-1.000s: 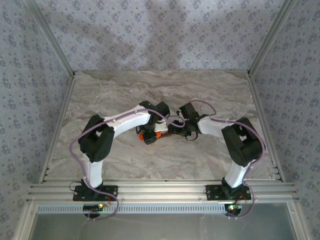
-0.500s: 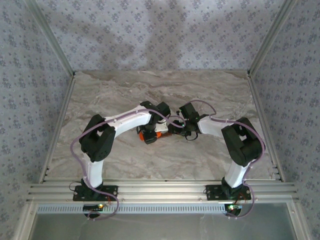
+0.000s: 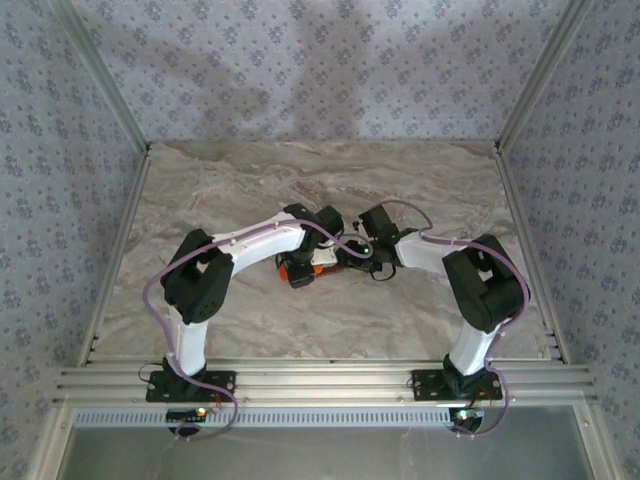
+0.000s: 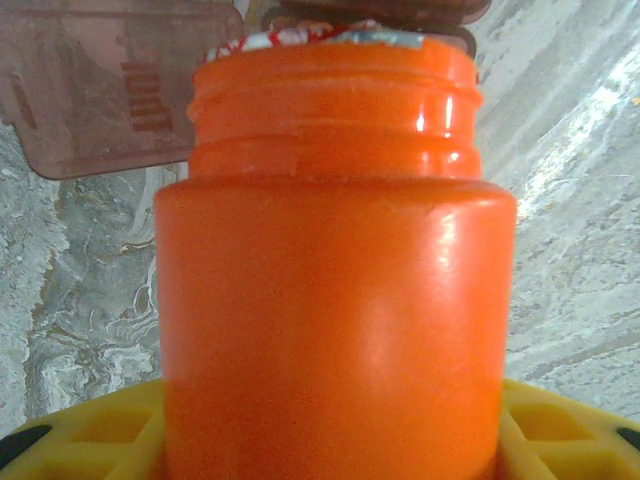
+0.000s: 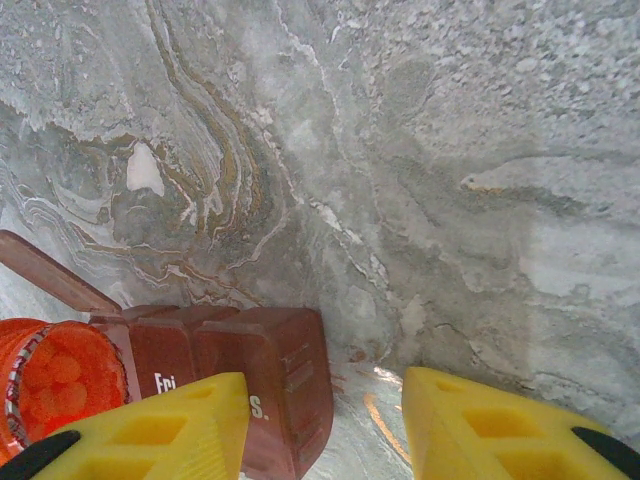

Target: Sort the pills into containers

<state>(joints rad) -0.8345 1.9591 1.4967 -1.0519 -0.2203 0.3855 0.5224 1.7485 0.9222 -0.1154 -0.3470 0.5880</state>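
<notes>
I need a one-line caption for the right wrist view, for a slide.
Open right gripper above the marble table, beside a reddish-brown pill box and an uncapped orange bottle of pills.

Soft, even light leaves white glare streaks on the close, slightly blurred orange bottle (image 4: 340, 330); the overhead view is grainy.

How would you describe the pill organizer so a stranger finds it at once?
Look at the middle of the marble table. There, beside the open mouth of the orange bottle, lies the pill organizer: a flat reddish-brown strip of cells with white lettering, unlike the round bright bottle.
</notes>
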